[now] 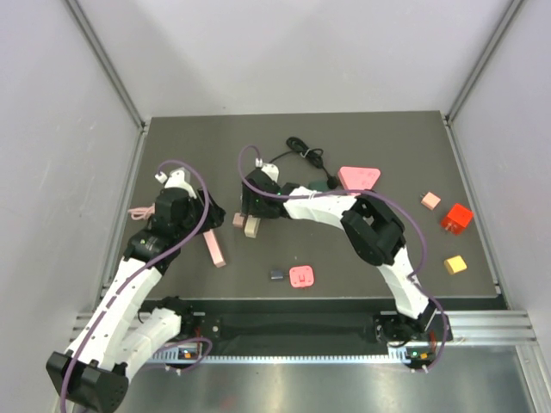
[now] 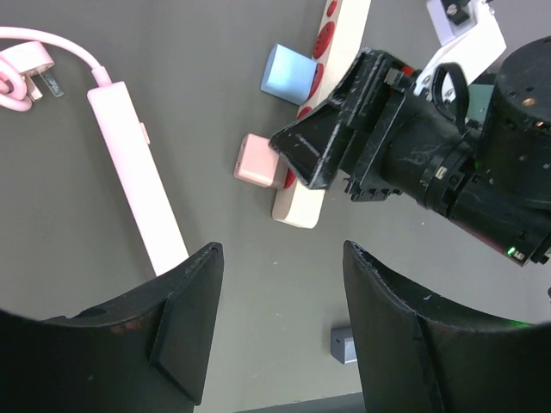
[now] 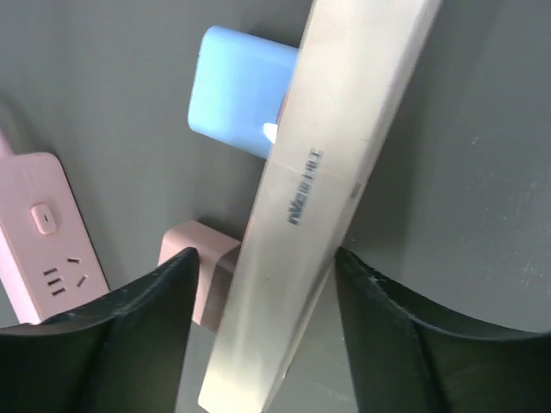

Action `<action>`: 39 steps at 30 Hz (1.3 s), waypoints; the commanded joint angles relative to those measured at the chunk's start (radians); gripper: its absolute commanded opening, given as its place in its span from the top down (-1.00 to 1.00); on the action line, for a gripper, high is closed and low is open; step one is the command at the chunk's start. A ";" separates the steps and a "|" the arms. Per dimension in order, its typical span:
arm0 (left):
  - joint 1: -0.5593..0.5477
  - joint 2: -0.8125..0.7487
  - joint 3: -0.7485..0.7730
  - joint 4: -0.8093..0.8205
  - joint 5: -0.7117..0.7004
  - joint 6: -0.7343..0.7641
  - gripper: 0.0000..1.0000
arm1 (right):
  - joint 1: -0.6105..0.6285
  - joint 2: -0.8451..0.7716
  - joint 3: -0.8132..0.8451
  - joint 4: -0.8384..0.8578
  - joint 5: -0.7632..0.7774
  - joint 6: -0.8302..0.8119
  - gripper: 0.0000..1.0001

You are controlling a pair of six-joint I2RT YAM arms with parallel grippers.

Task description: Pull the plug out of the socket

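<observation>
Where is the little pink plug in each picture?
Top external: the little pink plug sits mid-table, left of the cream power strip's near end.
Left wrist: centre, against the strip's left side.
Right wrist: lower left, beside the strip.
Shared landmark: the cream power strip.

The dark tabletop [image 1: 387, 138] carries a pink strip [image 1: 213, 249] near the left edge, its cable [image 1: 138, 211] coiled beside it. Toward the middle lies a cream strip [image 1: 251, 227] with a pink plug [image 1: 238, 220] and a blue plug [image 2: 289, 73] in it. A black cable [image 1: 306, 153] and a pink triangle [image 1: 359, 178] sit toward the far edge. A pink block [image 1: 430, 200], red block [image 1: 456, 218] and yellow block [image 1: 455, 264] lie near the right edge. A pink square [image 1: 302, 276] and a grey adapter [image 1: 276, 274] lie near the near edge.
</observation>
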 commanded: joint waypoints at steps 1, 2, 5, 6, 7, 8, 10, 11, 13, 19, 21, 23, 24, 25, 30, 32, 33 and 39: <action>0.007 -0.009 0.014 -0.020 -0.006 0.020 -0.25 | 0.000 0.015 0.020 -0.002 0.003 -0.011 -0.22; 0.007 -0.009 0.017 -0.018 -0.002 0.020 -0.25 | -0.003 0.012 0.017 -0.001 -0.003 -0.017 -0.18; 0.007 -0.005 0.021 -0.015 0.014 0.014 -0.25 | -0.019 -0.017 -0.027 0.035 -0.047 -0.051 0.06; 0.007 -0.005 0.023 -0.014 0.025 0.013 -0.25 | -0.031 -0.028 -0.067 0.055 -0.066 -0.069 0.20; 0.007 -0.005 0.024 -0.012 0.031 0.009 -0.25 | -0.037 -0.051 -0.090 0.110 -0.107 -0.081 0.25; 0.007 -0.005 0.024 -0.009 0.034 0.011 -0.25 | -0.052 -0.062 -0.112 0.135 -0.127 -0.094 0.33; 0.008 0.001 0.024 -0.009 0.042 0.013 -0.25 | -0.066 -0.088 -0.164 0.210 -0.197 -0.141 0.49; 0.008 0.001 0.026 -0.009 0.045 0.013 -0.25 | -0.080 -0.097 -0.179 0.227 -0.199 -0.159 0.54; 0.010 0.008 0.029 -0.014 0.056 0.011 -0.25 | -0.091 -0.118 -0.202 0.245 -0.265 -0.213 0.72; 0.010 0.020 0.020 0.011 0.135 0.003 -0.25 | -0.146 -0.174 -0.254 0.293 -0.411 -0.284 1.00; 0.011 0.031 0.009 0.020 0.154 -0.001 -0.25 | -0.167 -0.200 -0.291 0.310 -0.435 -0.288 1.00; 0.011 0.050 0.001 0.038 0.189 -0.006 -0.25 | -0.186 -0.212 -0.314 0.343 -0.487 -0.288 1.00; 0.011 0.060 -0.003 0.046 0.204 -0.009 -0.25 | -0.190 -0.218 -0.337 0.360 -0.503 -0.288 1.00; 0.011 0.070 -0.017 0.057 0.221 -0.017 -0.25 | -0.197 -0.227 -0.346 0.368 -0.523 -0.287 1.00; 0.011 0.126 -0.068 0.164 0.313 -0.070 -0.24 | -0.212 -0.247 -0.409 0.405 -0.570 -0.284 1.00; 0.011 0.149 -0.100 0.201 0.340 -0.105 -0.24 | -0.215 -0.260 -0.434 0.433 -0.595 -0.288 1.00; 0.011 0.159 -0.111 0.238 0.376 -0.116 -0.24 | -0.217 -0.266 -0.461 0.443 -0.604 -0.288 1.00; 0.011 0.253 -0.166 0.313 0.447 -0.199 -0.29 | -0.229 -0.278 -0.530 0.497 -0.635 -0.299 1.00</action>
